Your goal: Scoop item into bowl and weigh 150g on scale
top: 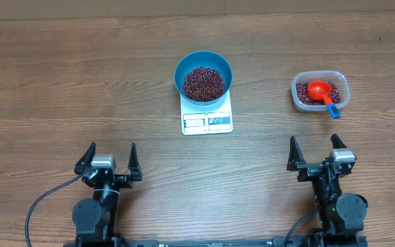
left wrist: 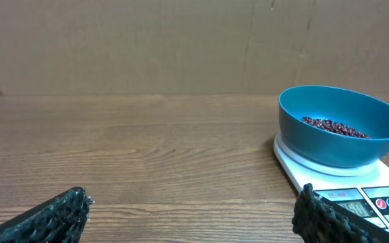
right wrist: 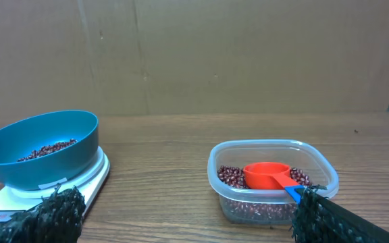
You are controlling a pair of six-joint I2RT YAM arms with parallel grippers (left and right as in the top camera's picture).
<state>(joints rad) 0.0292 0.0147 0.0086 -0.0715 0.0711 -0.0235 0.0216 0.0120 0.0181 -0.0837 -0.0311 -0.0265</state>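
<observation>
Wood-grain counter (top: 60, 82) carries the blue bowl (left wrist: 343, 145) of maroon beans (top: 204, 82) atop the white scale (top: 207, 121) at twelve o'clock, so weight registers; its reading seems illegible. Red scoop (top: 318, 89) rests in the clear tub (top: 345, 86) at two. Both the left tool (top: 112, 154) and right tool (top: 314, 147) gape, released.

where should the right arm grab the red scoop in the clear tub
By its blue handle, from above with the right gripper: the handle pokes over the tub at its near rim, toward that arm, while the red cup lies sunk among beans.
</observation>
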